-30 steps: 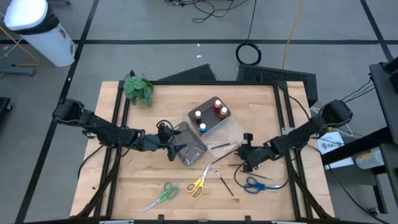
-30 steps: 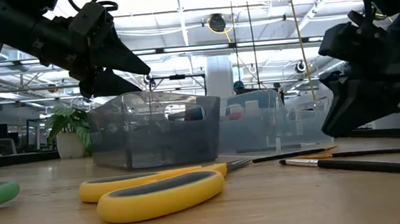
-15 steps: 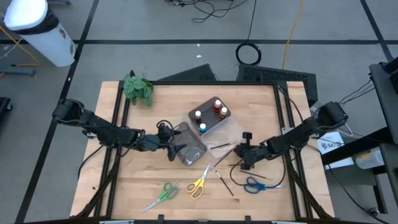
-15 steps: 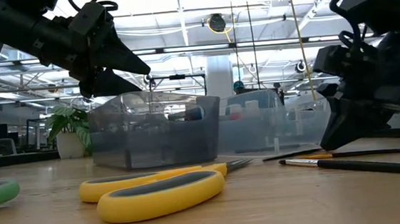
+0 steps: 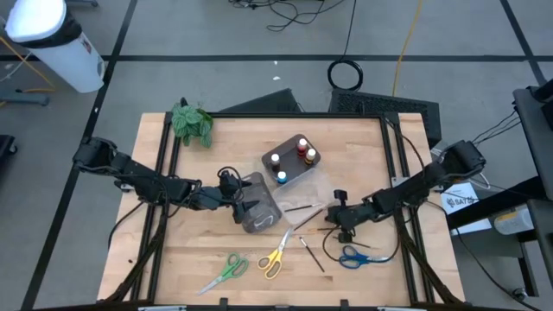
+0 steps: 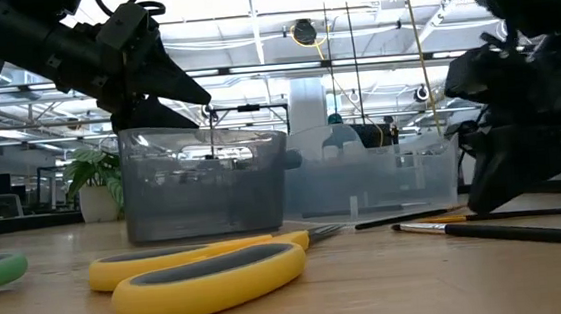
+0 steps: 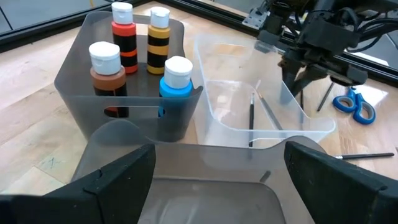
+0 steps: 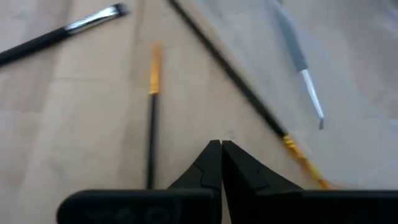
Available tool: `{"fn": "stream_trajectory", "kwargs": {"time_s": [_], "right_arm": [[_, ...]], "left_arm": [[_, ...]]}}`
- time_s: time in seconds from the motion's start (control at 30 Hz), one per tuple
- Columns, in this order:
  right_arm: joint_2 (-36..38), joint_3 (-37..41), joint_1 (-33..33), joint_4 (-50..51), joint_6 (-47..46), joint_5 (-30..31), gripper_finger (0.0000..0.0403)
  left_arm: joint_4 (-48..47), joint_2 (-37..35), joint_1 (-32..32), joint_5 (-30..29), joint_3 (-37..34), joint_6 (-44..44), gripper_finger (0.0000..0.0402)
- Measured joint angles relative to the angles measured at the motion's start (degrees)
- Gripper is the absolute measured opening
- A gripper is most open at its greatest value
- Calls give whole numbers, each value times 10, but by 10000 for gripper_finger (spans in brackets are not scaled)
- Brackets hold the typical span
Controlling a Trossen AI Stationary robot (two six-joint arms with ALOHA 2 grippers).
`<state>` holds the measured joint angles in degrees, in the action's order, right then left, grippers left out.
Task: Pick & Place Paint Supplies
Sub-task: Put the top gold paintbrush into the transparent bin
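black-handled thin paintbrush with a gold ferrule (image 8: 249, 96) lies on the wooden table (image 5: 363, 142), just ahead of the right pincer (image 8: 220, 149), whose tips are pressed together on nothing, it seems. left pincer (image 5: 244, 210) is spread wide above a smoky grey plastic tray (image 5: 261, 210), beside yellow-handled scissors (image 5: 276, 255).

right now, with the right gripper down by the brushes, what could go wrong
The right gripper is shut with nothing between its fingers, so it may lift off without a brush. The left gripper is open above the grey tray and could drag it into the yellow scissors.
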<state>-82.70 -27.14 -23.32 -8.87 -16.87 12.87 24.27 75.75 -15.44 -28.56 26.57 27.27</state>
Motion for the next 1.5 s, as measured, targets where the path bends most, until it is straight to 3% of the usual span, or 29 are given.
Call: {"fn": "stream_trajectory", "kwargs": {"time_s": [0.3, 0.47, 0.93, 1.13, 1.33, 1.5], "right_arm": [[23, 1, -8, 7, 11, 131, 1], [19, 1, 2, 12, 20, 141, 1], [19, 1, 7, 22, -7, 63, 13], [19, 0, 7, 25, 12, 5, 62], [20, 0, 8, 34, 20, 5, 116], [25, 0, 8, 33, 26, 3, 137]], "left_arm": [[0, 0, 0, 0, 0, 0, 365], [0, 0, 0, 0, 0, 0, 365], [0, 0, 0, 0, 0, 0, 365], [0, 0, 0, 0, 0, 0, 365], [0, 0, 0, 0, 0, 0, 365], [0, 0, 0, 0, 0, 0, 365]]}}
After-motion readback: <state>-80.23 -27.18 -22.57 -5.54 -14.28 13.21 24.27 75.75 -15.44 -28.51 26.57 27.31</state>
